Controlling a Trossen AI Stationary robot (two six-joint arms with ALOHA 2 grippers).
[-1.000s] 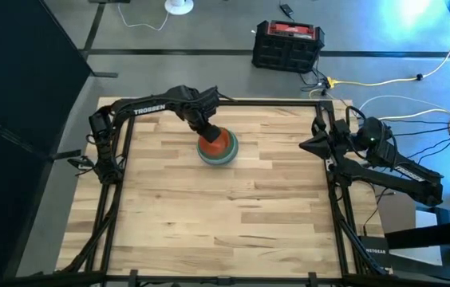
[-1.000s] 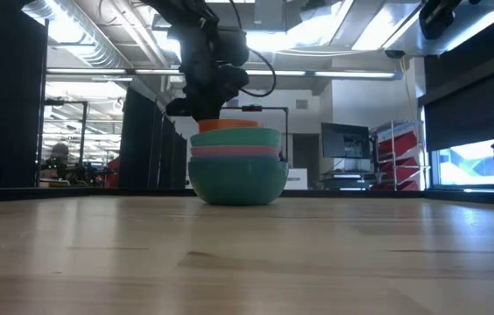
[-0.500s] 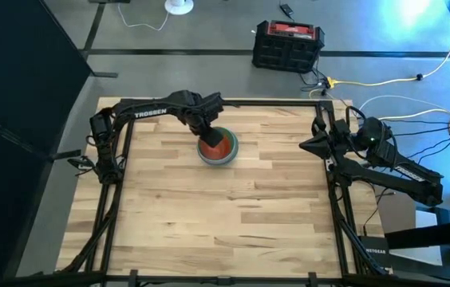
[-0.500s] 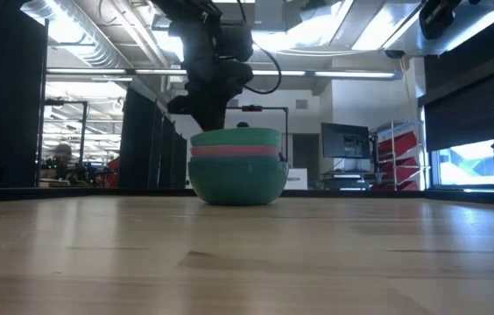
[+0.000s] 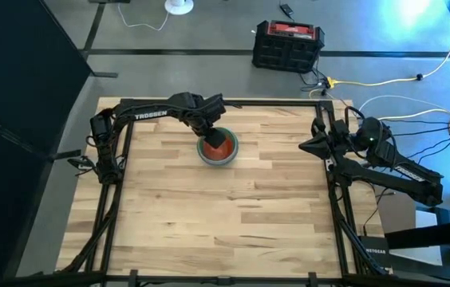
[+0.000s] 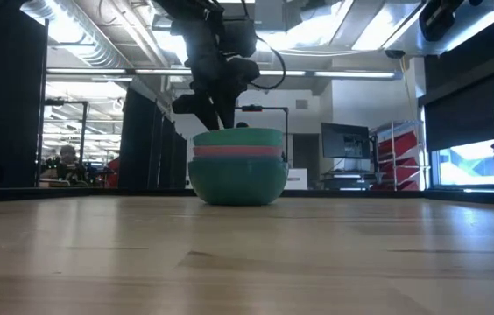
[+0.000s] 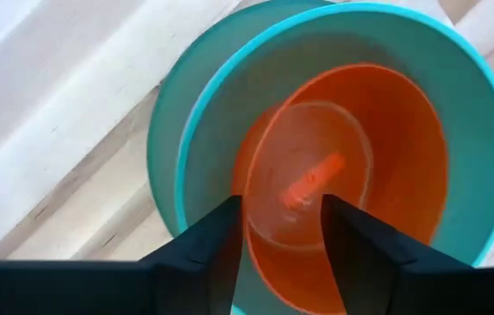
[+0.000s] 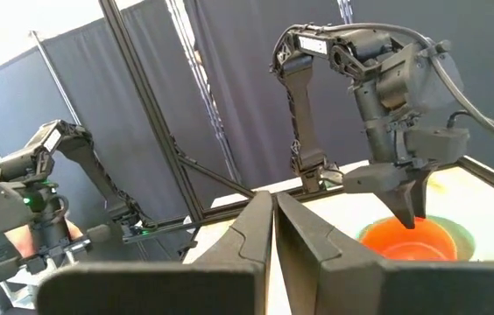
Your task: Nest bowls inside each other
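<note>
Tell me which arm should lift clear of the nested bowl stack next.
Left. The left gripper hangs open directly over the small orange-red plastic bowl seated in the green plastic bowl. The right gripper is shut at the table's right edge.

The high camera is looking straight down on the whole counter (image 5: 233, 215). The low camera is looking level across it. The left wrist camera is peering closely down past the left tool (image 7: 282, 236) into the stacked bowls (image 7: 335, 175). The right wrist camera is facing that stack from well apart.
</note>
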